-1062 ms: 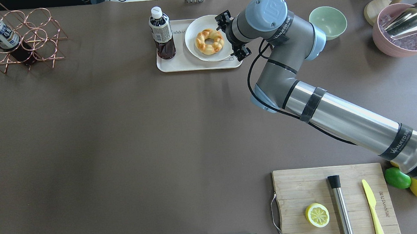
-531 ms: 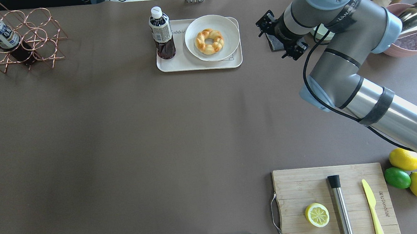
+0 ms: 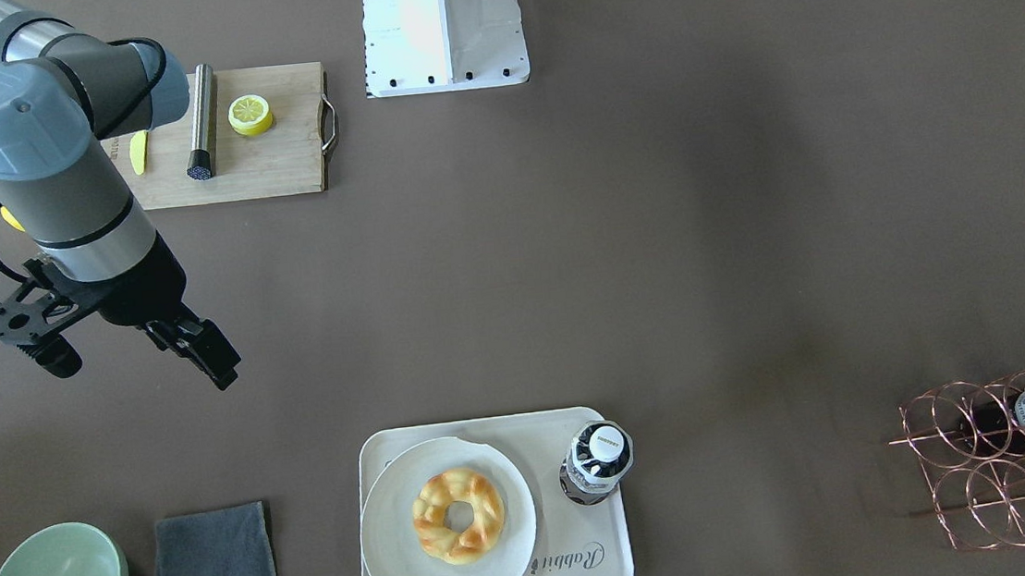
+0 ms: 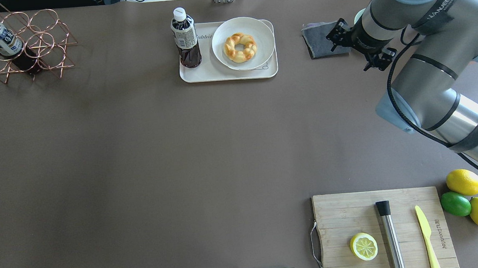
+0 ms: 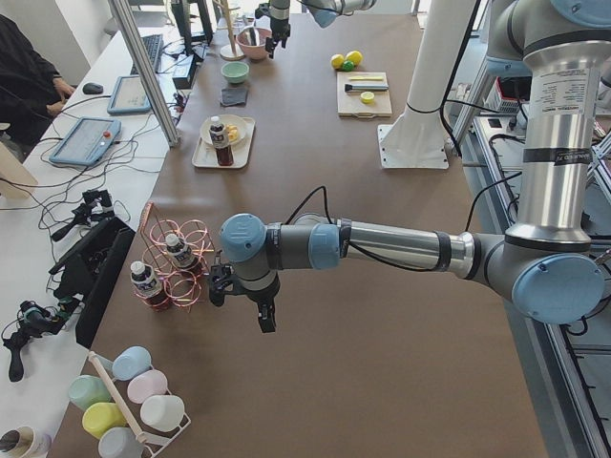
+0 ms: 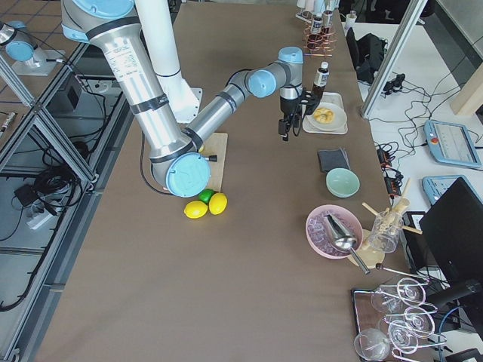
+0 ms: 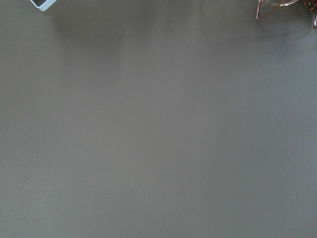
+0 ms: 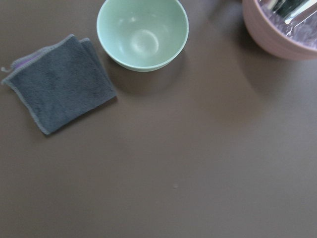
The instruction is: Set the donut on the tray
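Starting at the right gripper [image 3: 208,356], found nothing held, could not tell the width of its opening, and noted it hanging over bare table [image 3: 655,220] between the cutting board [image 3: 279,160] and a grey cloth [image 3: 212,569], well apart from the tray [image 3: 584,569]. Saw the left gripper [image 5: 263,310] only from the table's end, near the wire rack [image 5: 177,253], and could not tell whether parted or closed. Found the donut [image 3: 458,515] lying on a round plate [image 3: 397,558], itself resting on the tray beside an upright bottle [image 3: 597,461].
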